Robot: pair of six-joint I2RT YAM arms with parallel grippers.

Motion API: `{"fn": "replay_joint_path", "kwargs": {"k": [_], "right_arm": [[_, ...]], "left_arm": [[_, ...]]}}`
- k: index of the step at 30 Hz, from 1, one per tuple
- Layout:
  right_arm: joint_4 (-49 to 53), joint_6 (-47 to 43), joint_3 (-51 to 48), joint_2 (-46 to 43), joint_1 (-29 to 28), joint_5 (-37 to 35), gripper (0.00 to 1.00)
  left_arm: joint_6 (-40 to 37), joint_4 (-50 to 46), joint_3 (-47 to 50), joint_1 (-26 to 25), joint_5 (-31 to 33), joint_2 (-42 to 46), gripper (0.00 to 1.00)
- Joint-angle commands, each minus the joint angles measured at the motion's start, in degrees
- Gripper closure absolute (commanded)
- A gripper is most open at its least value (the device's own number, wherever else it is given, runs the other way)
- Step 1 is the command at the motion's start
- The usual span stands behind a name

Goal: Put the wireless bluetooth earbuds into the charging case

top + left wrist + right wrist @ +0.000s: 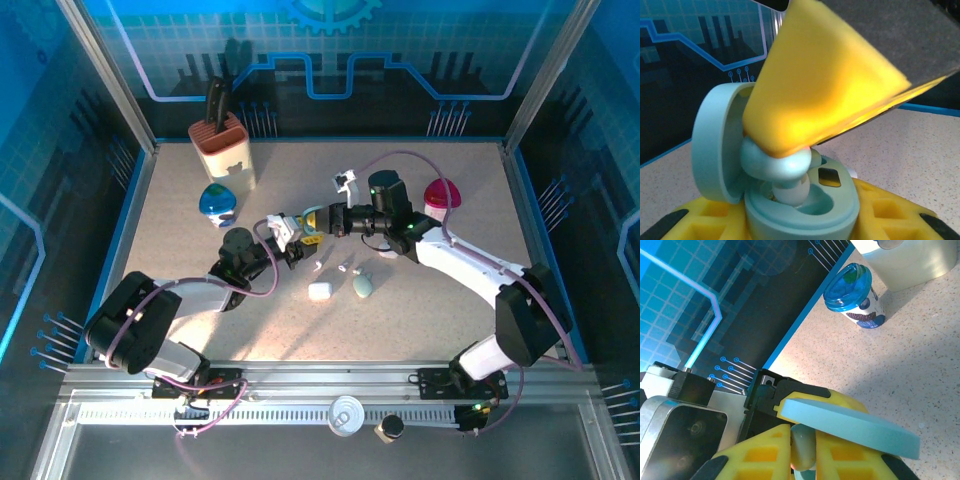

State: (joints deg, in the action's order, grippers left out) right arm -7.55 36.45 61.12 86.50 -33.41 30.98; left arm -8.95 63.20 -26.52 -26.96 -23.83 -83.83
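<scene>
The earbud (784, 169), pale and glossy, sits head-up over one well of the open charging case (802, 212), stem down but not seated, with the case lid (715, 142) standing open at 9 o'clock of it. The right gripper (802, 452) is clamped on that earbud, one yellow pad bearing down from 12 o'clock; the left gripper (800, 225) pinches the case base between its yellow pads. The likely failure is a crooked entry: if the stem meets the well's rim at an angle, the push could twist the case in the left pads or flick the bud out on release. The broad pad also sits close to the lid and could knock it shut. By count, I make one earbud in hand and what look like three loose earbud pieces (343, 268) on the table (450, 300), at 5 o'clock of the grippers, though they are too small to be sure. There are three cases: the held one, a white case (320, 291) and a mint case (363, 286) just beyond. One knife block (222, 148) stands at 11 o'clock, one blue cup (217, 203) at 9, and one pink cup (440, 198) at 3.
</scene>
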Motion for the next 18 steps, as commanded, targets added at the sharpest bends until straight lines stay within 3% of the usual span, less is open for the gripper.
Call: {"fn": "replay_joint_path", "kwargs": {"k": [1, 8, 18], "right_arm": [[-0.01, -0.07, 0.91, 2.18, 0.27, -0.45, 0.85], [2.30, -0.64, -0.01, 1.43, -0.05, -0.37, 0.85], [6.41, -3.90, -0.21, 2.27, -0.30, -6.13, 0.84]], "left_arm": [[1.15, 4.15, -1.16, -0.72, -1.85, 1.55, 0.72], [2.32, 1.70, -2.13, -0.68, 3.38, 2.18, 0.72], [4.62, 3.10, -3.18, -0.72, 3.54, 2.17, 0.72]]}}
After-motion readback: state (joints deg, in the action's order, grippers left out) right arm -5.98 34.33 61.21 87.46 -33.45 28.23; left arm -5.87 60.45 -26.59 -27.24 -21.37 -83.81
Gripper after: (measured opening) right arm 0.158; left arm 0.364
